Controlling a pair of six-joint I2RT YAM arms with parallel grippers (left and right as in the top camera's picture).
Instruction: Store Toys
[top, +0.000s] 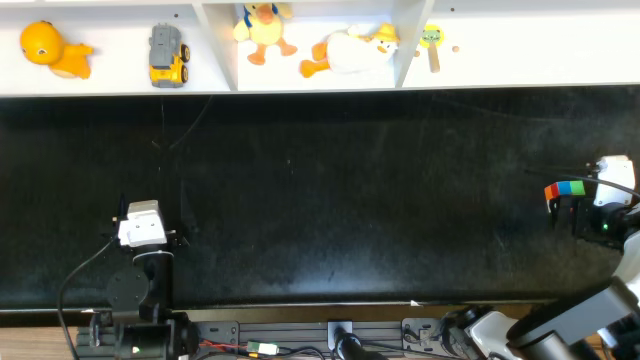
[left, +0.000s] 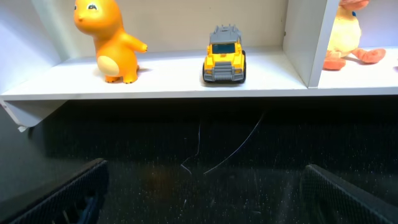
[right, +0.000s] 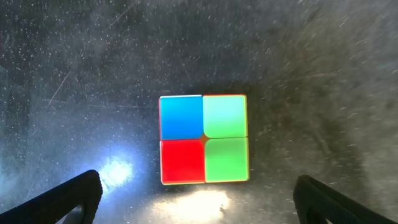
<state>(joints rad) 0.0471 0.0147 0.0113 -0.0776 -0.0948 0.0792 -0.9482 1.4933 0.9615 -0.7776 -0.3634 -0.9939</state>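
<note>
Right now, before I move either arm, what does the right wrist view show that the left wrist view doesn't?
Right wrist view: a colour cube lying flat on the table, blue, green and red tiles up, with nothing touching it. Left wrist view: the white shelf with an orange toy figure and a yellow truck in one compartment, and a plush duck past the divider in the next. Both: the black table top and that arm's own jaws standing open, holding nothing.
</note>
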